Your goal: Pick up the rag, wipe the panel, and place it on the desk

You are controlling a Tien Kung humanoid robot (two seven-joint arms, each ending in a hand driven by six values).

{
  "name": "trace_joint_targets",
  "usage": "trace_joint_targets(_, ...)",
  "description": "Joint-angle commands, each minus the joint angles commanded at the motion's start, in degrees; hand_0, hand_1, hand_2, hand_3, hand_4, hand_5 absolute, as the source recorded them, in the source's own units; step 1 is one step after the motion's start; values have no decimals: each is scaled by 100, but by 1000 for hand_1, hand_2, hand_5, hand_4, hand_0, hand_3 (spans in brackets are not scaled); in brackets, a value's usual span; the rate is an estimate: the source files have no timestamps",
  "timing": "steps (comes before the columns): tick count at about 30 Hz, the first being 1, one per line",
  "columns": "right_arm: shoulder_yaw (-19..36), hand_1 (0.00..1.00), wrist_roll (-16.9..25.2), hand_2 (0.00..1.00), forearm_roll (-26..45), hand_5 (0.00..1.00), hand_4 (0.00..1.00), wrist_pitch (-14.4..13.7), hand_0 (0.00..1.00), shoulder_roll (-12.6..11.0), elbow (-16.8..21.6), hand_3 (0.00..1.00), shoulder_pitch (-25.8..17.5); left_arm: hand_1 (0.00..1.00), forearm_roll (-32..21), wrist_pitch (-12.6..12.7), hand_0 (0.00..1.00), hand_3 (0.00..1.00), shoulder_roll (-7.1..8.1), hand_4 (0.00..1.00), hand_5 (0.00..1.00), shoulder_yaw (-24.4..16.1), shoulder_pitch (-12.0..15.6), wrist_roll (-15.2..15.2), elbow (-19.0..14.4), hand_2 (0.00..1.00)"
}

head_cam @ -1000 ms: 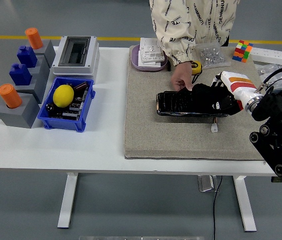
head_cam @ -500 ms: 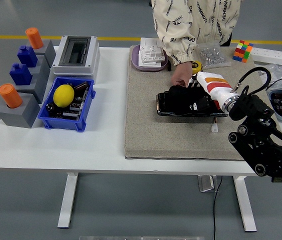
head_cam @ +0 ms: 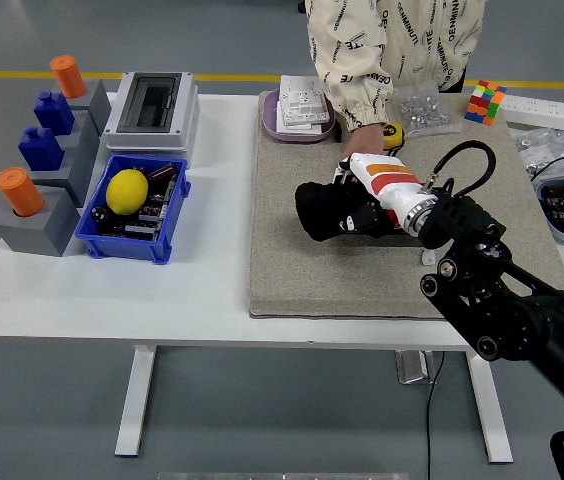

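My right hand is shut on a black rag and presses it down at the middle of the grey mat. The white and orange wrist runs back to the right from it. The black panel under the rag is almost wholly hidden by the hand, rag and forearm. A small white connector pokes out on the mat below the arm. A person at the far side rests a hand on the mat just behind my hand. Only the tip of my left gripper is in sight, at the bottom left corner.
A blue bin with a lemon sits left of the mat. Behind it stands a grey electrical box, with grey blocks at the far left. At the back are a tray of white plates, a screw bag and a colour cube.
My right hand has swept the rag leftward along the panel, from its right end to its left end. The person's hand has stayed at the panel's far edge.
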Motion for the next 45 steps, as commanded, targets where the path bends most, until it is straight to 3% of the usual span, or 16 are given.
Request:
trace_joint_targets(11, -241, 384, -2, 431, 56, 56, 998, 7, 287, 50, -22, 426, 121, 716, -1, -2, 725, 626, 5, 694, 583, 13, 8, -1, 0, 767)
trace_joint_targets(22, -5, 384, 1, 431, -7, 58, 998, 17, 291, -207, -167, 426, 105, 717, 0, -10, 724, 627, -17, 694, 582, -10, -21, -12, 0, 767)
trace_joint_targets(45, 883, 384, 2, 431, -160, 59, 998, 52, 288, -1217, -222, 425, -244, 716, 40, -13, 726, 626, -52, 694, 583, -124, -25, -22, 0, 767)
